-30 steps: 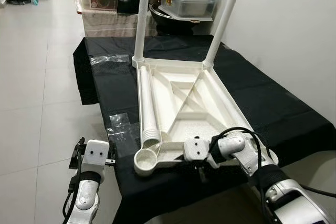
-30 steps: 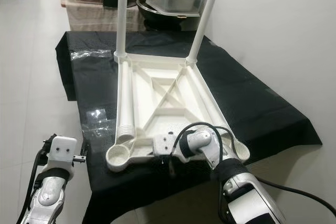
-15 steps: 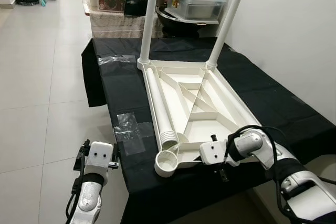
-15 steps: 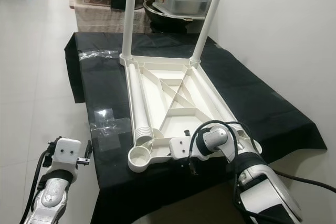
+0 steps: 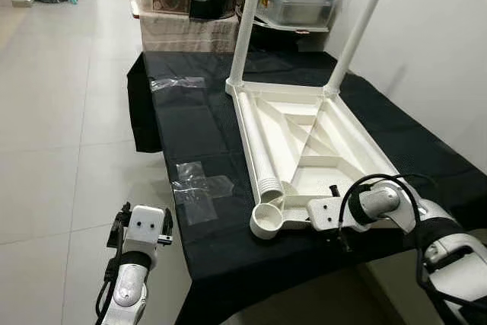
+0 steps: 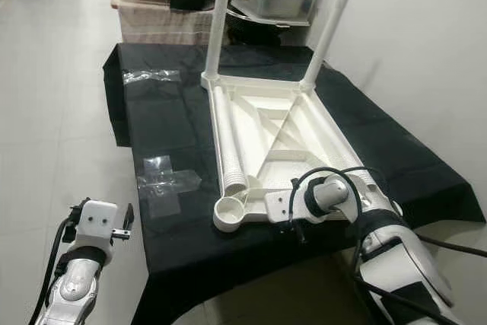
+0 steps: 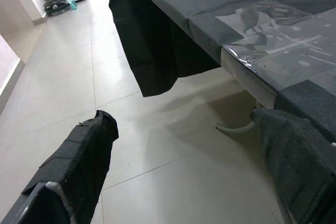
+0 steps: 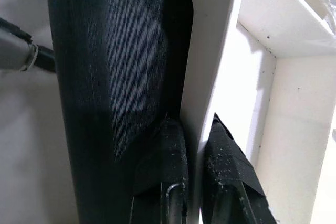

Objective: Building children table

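Right fingers (image 8: pixel 226 161) astride tabletop (image 5: pixel 335 138) edge

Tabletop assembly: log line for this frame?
right gripper: shut on near rim of upturned tabletop | left gripper: open, idle over floor | legs: two upright at far corners, two loose legs lying inside

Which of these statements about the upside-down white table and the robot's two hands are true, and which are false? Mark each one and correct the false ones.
1. The right hand is clamped on the near rim of the white tabletop. True.
2. All four legs stand upright in their sockets. False: two upright legs stand at the far corners, and two loose legs lie inside the tabletop.
3. The left hand holds a leg. False: it hangs open over the floor beside the black cloth.
4. The near-left corner socket has no leg in it. True.
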Motion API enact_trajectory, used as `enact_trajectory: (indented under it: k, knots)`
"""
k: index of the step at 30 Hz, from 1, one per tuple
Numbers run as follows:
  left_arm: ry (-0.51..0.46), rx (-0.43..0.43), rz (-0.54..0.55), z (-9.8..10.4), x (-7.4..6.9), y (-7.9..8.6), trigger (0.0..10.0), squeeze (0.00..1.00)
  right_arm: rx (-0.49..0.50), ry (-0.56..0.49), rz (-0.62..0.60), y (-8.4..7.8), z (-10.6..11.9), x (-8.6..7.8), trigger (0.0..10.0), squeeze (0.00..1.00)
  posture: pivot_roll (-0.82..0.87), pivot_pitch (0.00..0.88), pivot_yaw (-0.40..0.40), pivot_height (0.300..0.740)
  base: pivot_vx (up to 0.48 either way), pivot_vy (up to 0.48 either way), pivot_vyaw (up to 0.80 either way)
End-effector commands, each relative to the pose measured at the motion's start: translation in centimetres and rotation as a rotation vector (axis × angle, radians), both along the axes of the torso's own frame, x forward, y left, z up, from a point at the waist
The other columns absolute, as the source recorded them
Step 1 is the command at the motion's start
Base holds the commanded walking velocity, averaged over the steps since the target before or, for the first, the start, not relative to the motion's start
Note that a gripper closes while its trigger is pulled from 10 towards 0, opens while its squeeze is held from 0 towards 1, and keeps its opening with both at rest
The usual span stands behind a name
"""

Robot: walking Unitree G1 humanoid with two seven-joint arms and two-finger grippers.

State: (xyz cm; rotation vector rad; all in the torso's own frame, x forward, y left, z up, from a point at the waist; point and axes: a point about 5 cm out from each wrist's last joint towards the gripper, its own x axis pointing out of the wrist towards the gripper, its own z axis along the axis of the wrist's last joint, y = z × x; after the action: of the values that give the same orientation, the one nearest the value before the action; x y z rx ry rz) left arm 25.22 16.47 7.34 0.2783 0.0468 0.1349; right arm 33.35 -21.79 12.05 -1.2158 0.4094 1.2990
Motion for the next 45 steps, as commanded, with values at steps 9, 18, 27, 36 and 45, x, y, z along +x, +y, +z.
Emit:
enact_trajectory:
  k: [9, 18, 27, 36, 45]
  knots:
    - [0.019, 0.008, -0.014, -0.4, -0.1, -0.3, 10.0, 0.00, 0.004, -0.177, 0.162, 1.2, 1.4, 0.3, 0.0, 0.00, 0.03, 0.000, -0.161, 0.740, 0.000, 0.000, 0.00]
    - [0.022, 0.007, -0.021, -0.5, 0.0, -0.5, 10.0, 0.00, 0.021, -0.252, 0.366, 3.0, 1.8, -0.3, 0.0, 0.00, 0.03, 0.000, -0.154, 0.740, 0.000, 0.000, 0.00]
    - [0.025, 0.006, -0.028, -0.6, 0.0, -0.6, 10.0, 0.00, 0.021, -0.319, 0.444, 4.5, 3.5, 0.4, 0.0, 0.00, 0.02, 0.000, -0.149, 0.740, 0.000, 0.000, 0.00]
    - [0.027, 0.002, -0.025, -0.7, 0.0, -0.8, 10.0, 0.00, 0.003, -0.390, 0.380, 5.1, 4.9, 1.9, 5.8, 0.00, 0.03, 0.000, -0.157, 0.740, 0.000, 0.000, 0.00]
    - [0.027, 0.001, -0.020, -0.6, 0.0, -0.7, 10.0, 0.00, 0.065, -0.368, 0.109, 4.9, 4.5, 3.4, 10.0, 0.00, 0.03, 0.000, -0.160, 0.740, 0.000, 0.000, 0.00]
